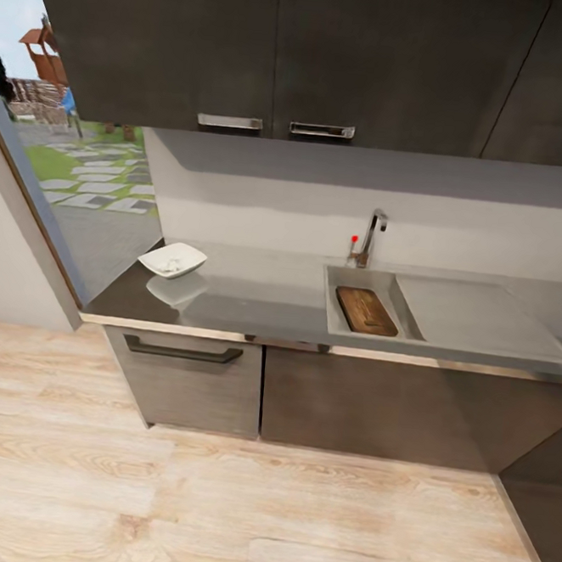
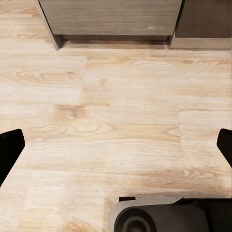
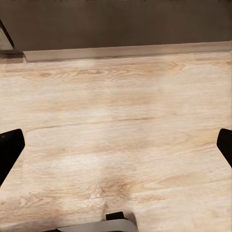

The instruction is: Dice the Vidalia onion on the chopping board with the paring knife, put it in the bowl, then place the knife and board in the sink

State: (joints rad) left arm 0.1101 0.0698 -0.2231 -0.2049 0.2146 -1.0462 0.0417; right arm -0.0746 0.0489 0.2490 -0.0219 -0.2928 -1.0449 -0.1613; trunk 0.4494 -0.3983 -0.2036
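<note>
Board in the sink, both grippers hanging apart over the floor

The board (image 1: 366, 311) lies in the sink (image 1: 333, 320), long axis toward the tap; left gripper (image 2: 116, 145) and right gripper (image 3: 116, 145) hang spread, empty, well short of the countertop (image 1: 254, 300); bowl (image 1: 172, 260) near its left end

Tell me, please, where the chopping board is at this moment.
In the head view, the chopping board lies inside the sink basin, right of centre, below the tap and well to the right of the bowl.
</note>
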